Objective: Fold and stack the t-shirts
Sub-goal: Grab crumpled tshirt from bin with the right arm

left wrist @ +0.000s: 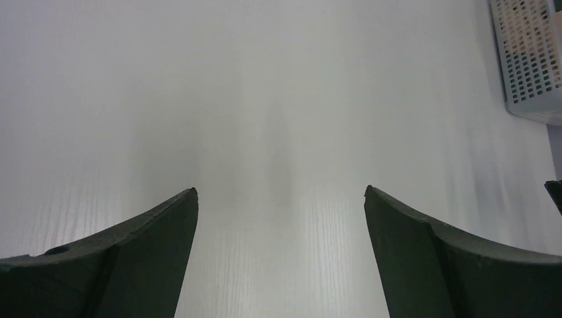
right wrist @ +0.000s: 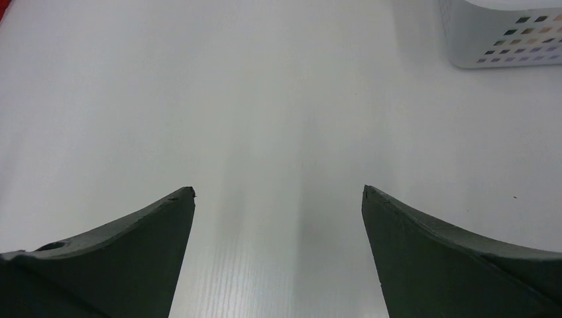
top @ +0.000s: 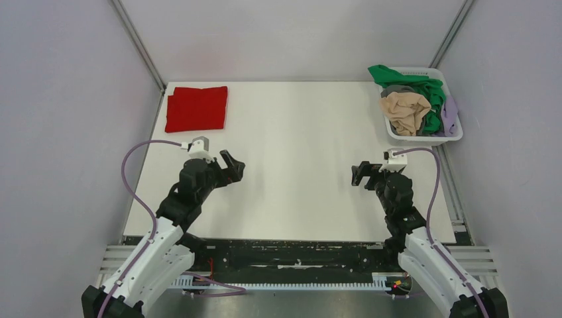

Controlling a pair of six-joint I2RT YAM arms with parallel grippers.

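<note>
Over the near half of the tabletop (top: 298,205), two claws hanging well apart; toward the left edge, left gripper (top: 232,165) released, jaws spread wide, nothing between them; toward the right edge, right gripper (top: 361,173) likewise wide and empty-handed; further back, at the far left corner, red t-shirt (top: 196,108) lying flat, folded to a rectangle; at the far right corner, white basket (top: 424,139), beige t-shirt (top: 405,111) crumpled inside against green cloth (top: 434,96).
</note>
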